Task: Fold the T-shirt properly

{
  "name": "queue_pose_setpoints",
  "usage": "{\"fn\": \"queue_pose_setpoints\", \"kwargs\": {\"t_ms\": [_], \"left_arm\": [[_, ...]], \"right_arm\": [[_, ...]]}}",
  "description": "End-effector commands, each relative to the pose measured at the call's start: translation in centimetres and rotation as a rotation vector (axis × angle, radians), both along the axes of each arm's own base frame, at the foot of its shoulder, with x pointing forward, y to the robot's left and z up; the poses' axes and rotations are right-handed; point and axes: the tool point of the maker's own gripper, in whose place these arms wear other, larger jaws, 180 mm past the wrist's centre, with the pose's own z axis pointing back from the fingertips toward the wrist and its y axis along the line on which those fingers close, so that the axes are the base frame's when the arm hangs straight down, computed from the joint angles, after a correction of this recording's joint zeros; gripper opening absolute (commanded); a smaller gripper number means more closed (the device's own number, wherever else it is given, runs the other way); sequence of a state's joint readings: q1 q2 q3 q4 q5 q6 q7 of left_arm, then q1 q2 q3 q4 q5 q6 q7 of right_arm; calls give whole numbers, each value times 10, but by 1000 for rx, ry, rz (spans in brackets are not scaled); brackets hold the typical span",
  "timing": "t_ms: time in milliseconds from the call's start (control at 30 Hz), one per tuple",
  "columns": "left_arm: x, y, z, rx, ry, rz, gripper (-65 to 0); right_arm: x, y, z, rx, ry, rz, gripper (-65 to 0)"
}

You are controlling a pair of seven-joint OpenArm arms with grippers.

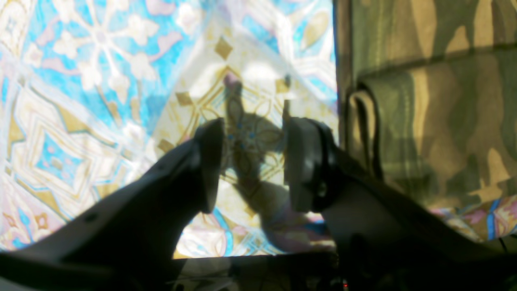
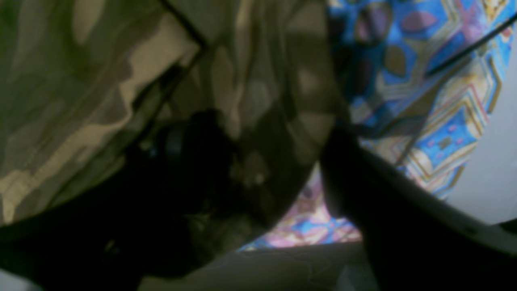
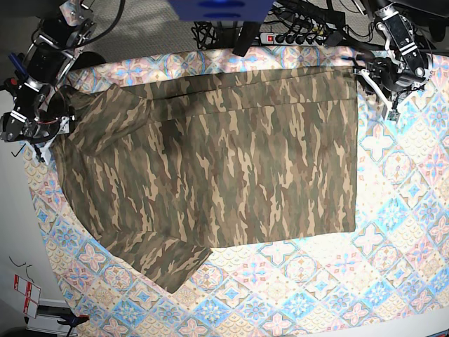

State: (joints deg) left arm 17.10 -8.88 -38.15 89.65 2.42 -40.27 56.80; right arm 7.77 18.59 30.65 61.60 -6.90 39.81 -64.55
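Base view: soft, floppy, light T-shirt (image 3: 210,161), best pinched at hem corners; left claw (image 1: 252,161) spread and empty, right claw (image 2: 258,178) open over fabric.

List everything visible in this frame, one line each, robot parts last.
T-shirt: one, camouflage olive, brown and tan, spread flat across the middle of the cloth, one sleeve at the lower left in the base view.
Patterned cloth: one, pastel blue, pink and cream tiles, lying under the shirt.
Power strip: one, pale, at the top edge among dark cables.
Left gripper: one, dark, open over bare cloth beside the shirt's edge.
Right gripper: one, dark, at the shirt's other end, open over the shirt fabric.
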Motion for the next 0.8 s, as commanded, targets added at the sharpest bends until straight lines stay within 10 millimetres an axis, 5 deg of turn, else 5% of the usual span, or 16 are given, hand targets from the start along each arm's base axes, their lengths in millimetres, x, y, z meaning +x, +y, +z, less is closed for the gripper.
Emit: {"fn": "queue_pose_setpoints", "kwargs": {"t_ms": [0, 267, 533, 767], "left_arm": [[7, 7, 8, 20, -28, -3, -385], [6, 7, 8, 20, -26, -3, -385], [8, 6, 8, 19, -30, -4, -385], [55, 8, 28, 33, -59, 12, -384]], "right_arm": [[3, -10, 8, -27, 1, 1, -223], [32, -36, 49, -122, -95, 10, -223], [45, -49, 68, -204, -106, 21, -223], [75, -54, 91, -241, -163, 16, -223]]}}
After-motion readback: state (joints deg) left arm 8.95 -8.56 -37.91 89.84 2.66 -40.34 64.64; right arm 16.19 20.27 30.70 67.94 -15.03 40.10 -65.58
